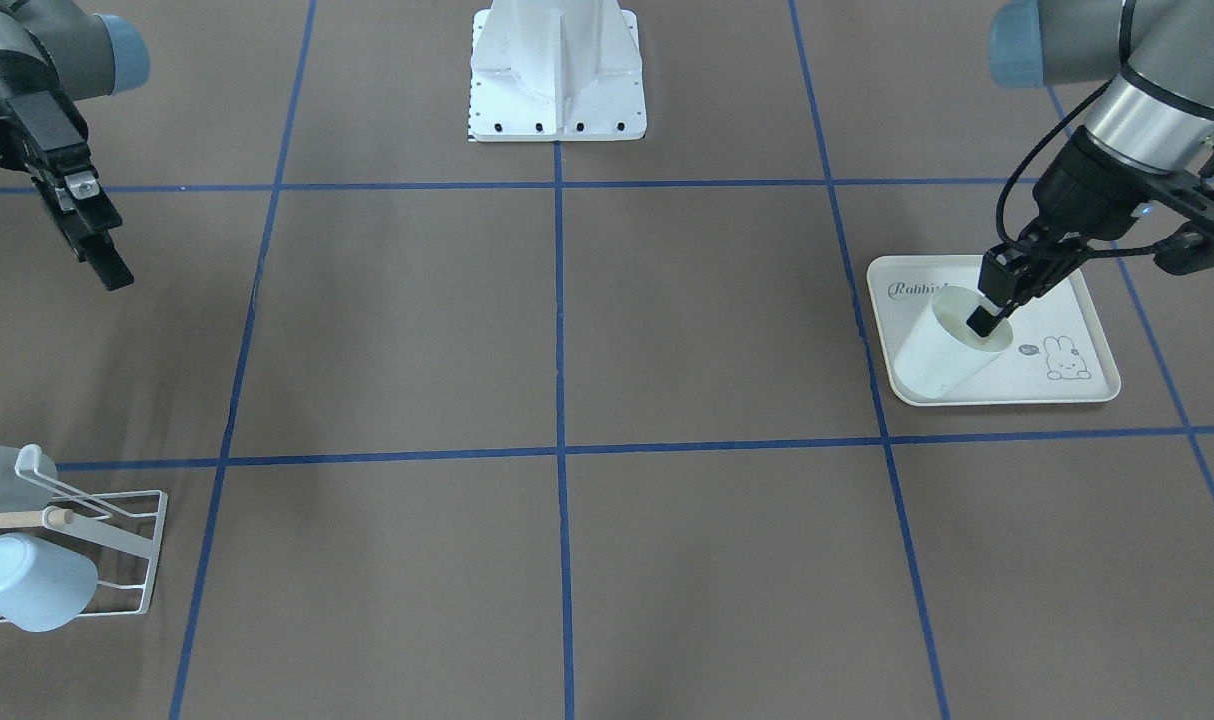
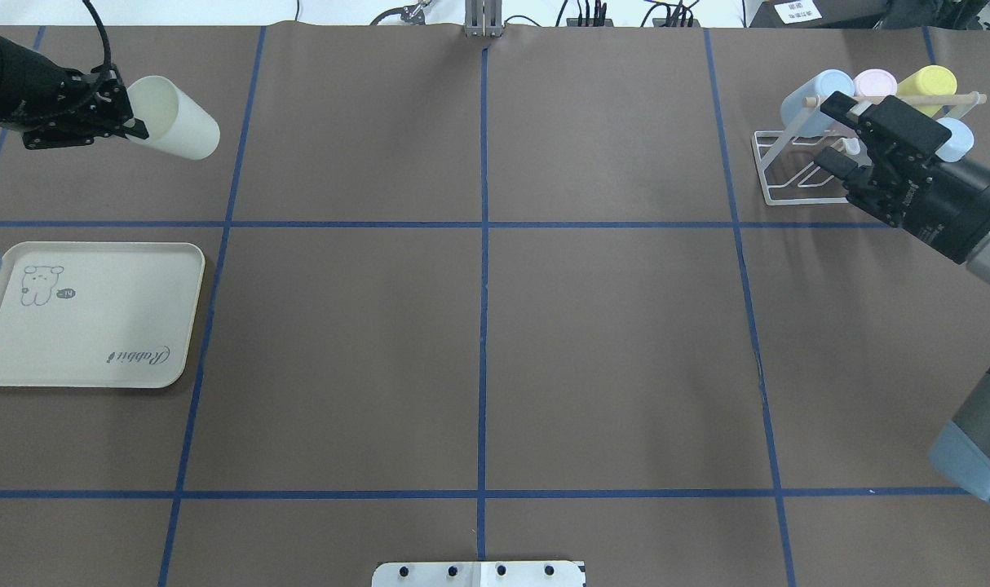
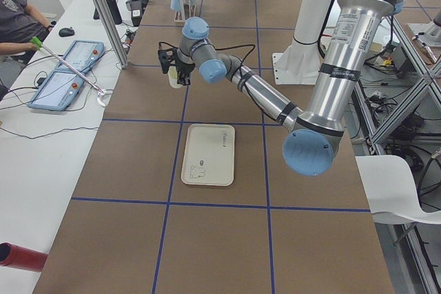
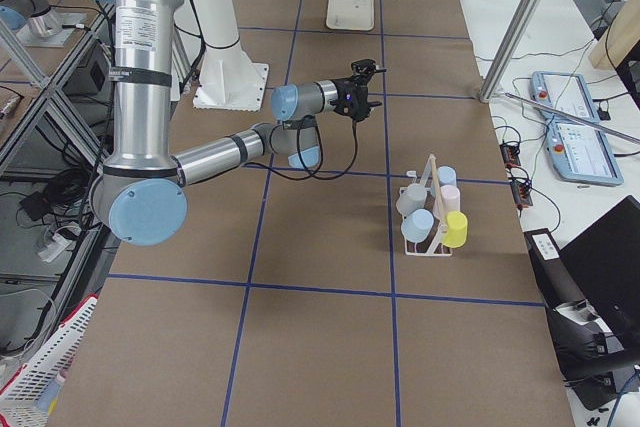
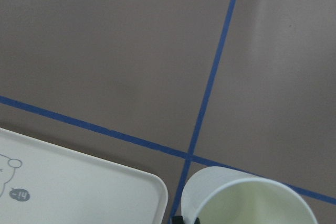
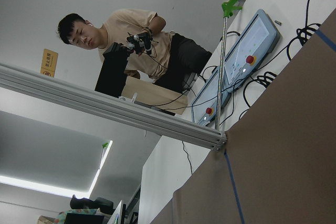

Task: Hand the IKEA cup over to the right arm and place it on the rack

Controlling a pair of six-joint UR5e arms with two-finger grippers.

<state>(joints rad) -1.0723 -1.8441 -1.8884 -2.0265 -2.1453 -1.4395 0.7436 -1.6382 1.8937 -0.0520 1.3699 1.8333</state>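
Observation:
The IKEA cup (image 2: 177, 122) is cream-white and tilted on its side in the air, with its mouth toward my left gripper (image 2: 132, 126). The left gripper is shut on the cup's rim, one finger inside the mouth (image 1: 987, 320). The cup also shows in the front view (image 1: 937, 355) and at the bottom of the left wrist view (image 5: 247, 198). The white wire rack (image 2: 788, 175) with a wooden dowel stands at the far right and holds several pastel cups. My right gripper (image 2: 833, 134) is open and empty, hovering just in front of the rack.
A cream rabbit-print tray (image 2: 87, 326) lies bare at the near left. The white robot base (image 1: 557, 70) stands at the middle of my side of the table. Blue tape lines grid the brown table. An operator sits beside the table (image 3: 14, 18).

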